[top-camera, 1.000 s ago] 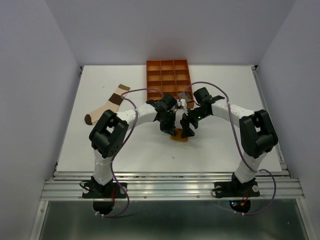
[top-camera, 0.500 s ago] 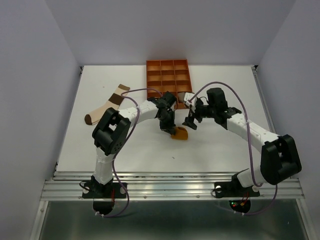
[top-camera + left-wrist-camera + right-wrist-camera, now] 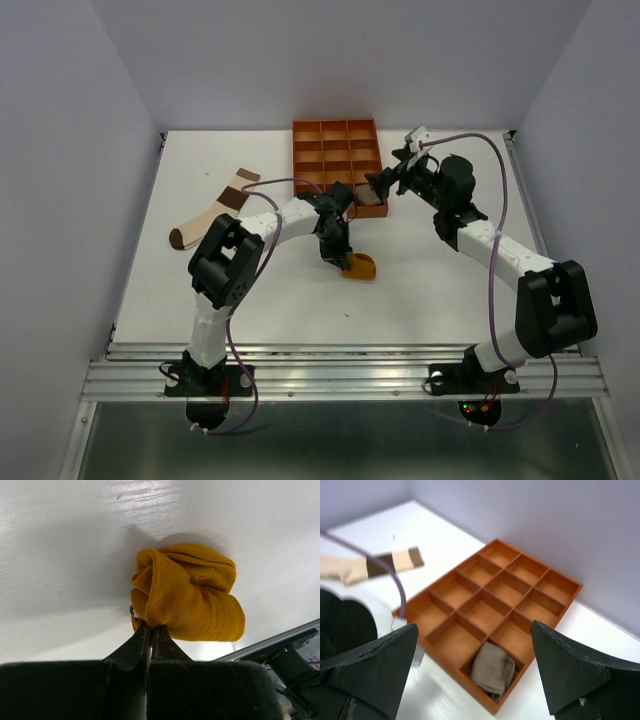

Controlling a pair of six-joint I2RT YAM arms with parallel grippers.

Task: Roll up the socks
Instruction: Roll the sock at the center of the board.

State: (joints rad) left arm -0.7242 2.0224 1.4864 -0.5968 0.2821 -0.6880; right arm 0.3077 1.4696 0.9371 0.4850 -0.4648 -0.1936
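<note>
Swung away from the mustard sock (image 3: 360,266) since a second ago, my right arm hovers by the tray (image 3: 335,128), right gripper (image 3: 403,168) spread wide and empty. Only my left gripper (image 3: 151,630), wrist angled down, pinches a fold of that rolled sock lying just before the tray, so the roll could spring loose on lifting.

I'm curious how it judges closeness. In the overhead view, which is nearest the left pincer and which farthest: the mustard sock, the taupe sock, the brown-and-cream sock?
From the left pincer:
1. Mustard sock, pinched in it, mid-table.
2. Taupe sock, in the near right compartment of the tray.
3. Brown-and-cream sock, flat at the far left.
</note>
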